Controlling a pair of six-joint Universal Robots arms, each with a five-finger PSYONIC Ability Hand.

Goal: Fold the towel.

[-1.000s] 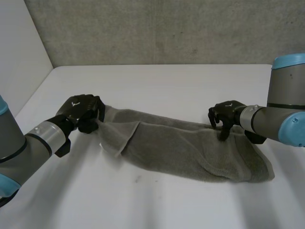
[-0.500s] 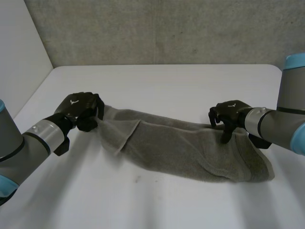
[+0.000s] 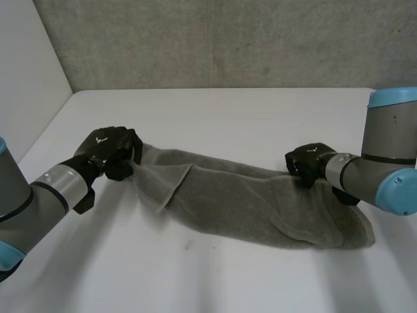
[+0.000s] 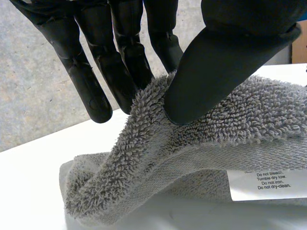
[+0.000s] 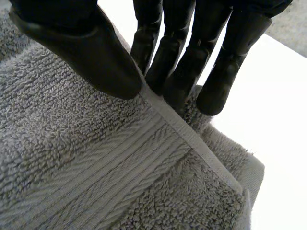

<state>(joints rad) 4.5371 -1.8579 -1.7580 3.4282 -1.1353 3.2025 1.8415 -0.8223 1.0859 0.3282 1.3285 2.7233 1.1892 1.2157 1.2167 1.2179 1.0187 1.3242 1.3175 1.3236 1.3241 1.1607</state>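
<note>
The grey towel [image 3: 260, 202], lying stretched along the white table [image 3: 215, 111], is being pinched between thumb and nearly straight fingers twice over — at one end by the left hand [image 3: 107, 151], at its hemmed edge near the other end by the right hand [image 3: 306, 163] — both forearms being held low.

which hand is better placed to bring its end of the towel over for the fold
Probably the left hand: it pinches an end corner of the towel, raised off the table. The right hand pinches the hem partway along the far edge.
</note>
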